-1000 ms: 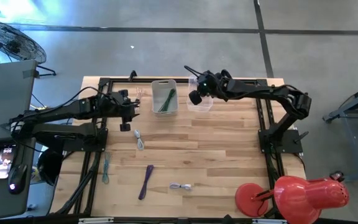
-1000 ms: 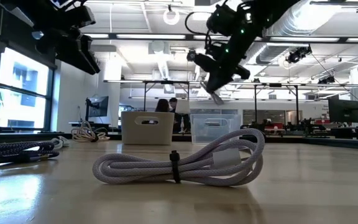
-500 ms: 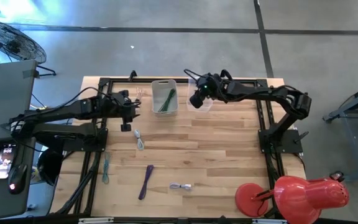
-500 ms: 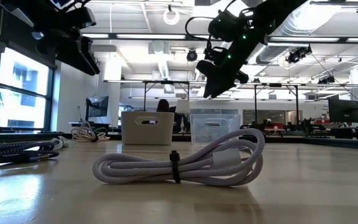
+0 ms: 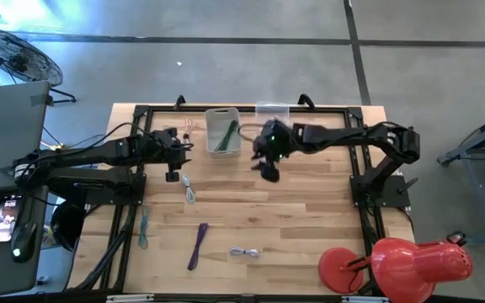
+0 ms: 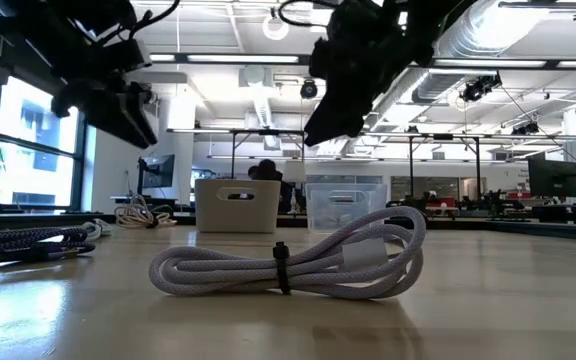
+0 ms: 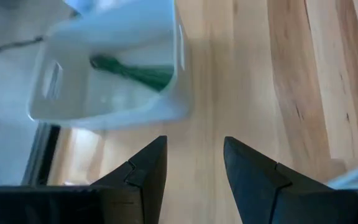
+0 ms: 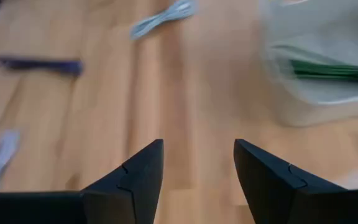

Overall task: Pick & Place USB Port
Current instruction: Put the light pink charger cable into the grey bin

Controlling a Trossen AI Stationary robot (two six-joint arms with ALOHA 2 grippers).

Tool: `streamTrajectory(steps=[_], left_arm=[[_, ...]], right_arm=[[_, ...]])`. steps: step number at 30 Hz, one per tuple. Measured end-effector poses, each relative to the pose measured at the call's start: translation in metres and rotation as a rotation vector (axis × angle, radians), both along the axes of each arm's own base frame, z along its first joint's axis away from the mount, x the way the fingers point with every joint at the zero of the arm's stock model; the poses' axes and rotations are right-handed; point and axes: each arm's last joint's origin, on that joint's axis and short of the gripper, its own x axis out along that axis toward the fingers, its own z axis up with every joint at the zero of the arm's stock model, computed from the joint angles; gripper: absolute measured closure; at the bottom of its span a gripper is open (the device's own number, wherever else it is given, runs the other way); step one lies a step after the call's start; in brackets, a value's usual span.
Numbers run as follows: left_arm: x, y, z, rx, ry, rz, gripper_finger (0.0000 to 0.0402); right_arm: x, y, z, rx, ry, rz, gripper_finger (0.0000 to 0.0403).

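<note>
**Empty-fingered over the maple, cables waiting**

Right gripper (image 5: 269, 168) hangs above the table's far middle, fingers spread, nothing between them. Left gripper (image 5: 170, 167) waits beside the white bin (image 5: 223, 131), its fingers apart and empty too.

The nearest prize is the white bundled USB cable (image 6: 293, 262), lying at the table's near edge and cinched by a dark tie. It looks light, soft and springy, with a braided jacket that should give decent grip. I'd pinch across the bundle at the tie, where the loops are held together.

A purple cable (image 5: 198, 244) lies just beside it. A pale one (image 5: 189, 190) sits nearer the left arm. A green cable (image 5: 225, 135) is already in the bin.

The surface is smooth, pale butcher-block wood (image 5: 310, 219). Behind it, an open workshop stretches away, and a person is seated beyond the bin.
</note>
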Motion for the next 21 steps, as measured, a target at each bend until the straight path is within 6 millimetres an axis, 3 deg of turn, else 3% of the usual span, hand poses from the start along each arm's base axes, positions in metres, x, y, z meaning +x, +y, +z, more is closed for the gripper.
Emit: streamTrajectory(steps=[7,10,15,21], left_arm=[[0.007,0.002,0.024,0.110,-0.100,-0.044,0.0247],[0.003,0.004,0.029,0.112,-0.062,0.045,0.0247],[-0.005,0.007,0.030,0.147,0.047,0.242,0.0248],[-0.003,0.007,0.017,0.148,0.212,0.186,0.0248]], right_arm=[[0.005,0.044,-0.002,-0.024,0.024,0.157,0.0214],[0.006,0.056,-0.002,-0.031,0.022,0.200,0.0214],[0.007,0.068,-0.002,-0.046,0.019,0.247,0.0214],[0.007,0.070,-0.002,-0.095,0.019,0.255,0.0214]])
